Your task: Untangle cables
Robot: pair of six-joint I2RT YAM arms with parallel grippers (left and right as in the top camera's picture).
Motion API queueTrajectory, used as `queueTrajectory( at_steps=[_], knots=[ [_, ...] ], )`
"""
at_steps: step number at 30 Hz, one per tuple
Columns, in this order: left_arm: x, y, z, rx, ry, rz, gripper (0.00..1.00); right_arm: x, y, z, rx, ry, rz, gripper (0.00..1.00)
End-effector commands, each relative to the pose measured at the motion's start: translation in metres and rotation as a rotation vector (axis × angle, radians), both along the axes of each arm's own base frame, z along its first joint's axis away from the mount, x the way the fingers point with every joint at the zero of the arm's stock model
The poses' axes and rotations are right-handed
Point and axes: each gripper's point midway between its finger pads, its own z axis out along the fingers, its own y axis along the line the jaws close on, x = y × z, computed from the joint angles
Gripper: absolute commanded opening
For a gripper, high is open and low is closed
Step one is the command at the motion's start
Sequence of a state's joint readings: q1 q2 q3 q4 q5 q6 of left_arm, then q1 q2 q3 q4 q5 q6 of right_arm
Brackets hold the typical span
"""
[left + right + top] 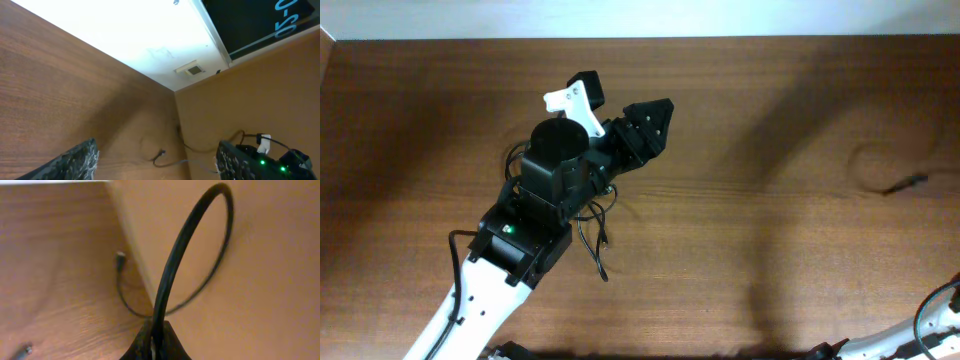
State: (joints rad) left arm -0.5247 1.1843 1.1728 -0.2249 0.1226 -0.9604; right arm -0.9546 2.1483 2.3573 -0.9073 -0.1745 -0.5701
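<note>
left pincer (156, 150): apart, empty | right pincer (153, 340): clamped on thin black flexible cord (174, 255) | advice: cord to be drawn out slowly so loops are not tightened

Tangled cables (597, 238): lying mostly under the left arm (555, 175), with only a few loops showing.
Right arm (932, 322): being cut off at the near right corner.
Left pincer (157, 162): fingers (75, 162) running off the picture's lower edge.
Right pincer (155, 347): being cropped at the lower edge, closing around the looped cable (175, 260), which is blurring near the lens.
Plug (22, 351): blurring, type unreadable.
Faint cable (905, 184): looking too thin to trace.
</note>
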Motion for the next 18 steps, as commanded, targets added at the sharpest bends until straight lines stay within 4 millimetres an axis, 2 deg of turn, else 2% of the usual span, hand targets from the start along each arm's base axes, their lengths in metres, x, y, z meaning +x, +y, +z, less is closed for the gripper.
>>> queueTrajectory(
  at_steps=[1,2,4,5,7,8,9,10,12,13,14,15,16,18],
  knots=[
    [0.001,-0.005,-0.002,0.016,-0.003,-0.021,0.77,-0.026,-0.025,-0.009,0.084,-0.069,-0.384,0.24],
    [0.001,-0.005,-0.002,0.017,-0.003,-0.021,0.77,-0.025,-0.026,-0.015,0.112,-0.082,-0.408,0.99],
    [0.001,-0.005,0.0,0.012,-0.01,-0.021,0.79,-0.022,-0.015,-0.031,0.191,-0.071,-0.414,0.99],
    [0.002,-0.005,0.001,0.011,-0.014,-0.019,0.81,-0.01,-0.002,-0.035,0.252,-0.09,-0.348,0.99],
    [0.002,-0.005,0.001,0.011,-0.015,-0.018,0.87,0.028,0.038,-0.03,0.377,-0.165,-0.078,0.99],
    [0.001,-0.004,0.004,0.015,-0.031,-0.021,0.88,0.049,0.068,-0.022,0.439,-0.218,0.112,0.99],
    [0.0,-0.004,0.009,0.028,-0.061,-0.029,0.88,0.062,0.091,-0.015,0.476,-0.251,0.239,0.99],
    [-0.003,-0.003,0.014,0.029,-0.08,-0.032,0.88,0.071,0.115,-0.017,0.512,-0.235,0.318,0.99],
    [-0.007,0.0,0.022,0.027,-0.105,-0.032,0.88,0.076,0.139,-0.032,0.536,-0.156,0.359,0.99],
    [-0.011,0.003,0.028,0.019,-0.118,-0.029,0.88,0.075,0.172,-0.05,0.503,-0.039,0.521,0.99],
    [-0.014,0.005,0.034,0.011,-0.134,-0.028,0.88,0.064,0.206,-0.067,0.457,0.093,0.734,0.99],
    [-0.017,0.006,0.038,0.005,-0.144,-0.028,0.88,0.053,0.225,-0.084,0.442,0.21,0.836,0.98],
    [-0.02,0.008,0.043,0.011,-0.163,-0.03,0.88,0.045,0.229,-0.1,0.446,0.321,0.816,0.99],
    [-0.024,0.011,0.048,0.033,-0.196,-0.031,0.89,0.033,0.23,-0.112,0.452,0.429,0.779,0.98]
  ],
)
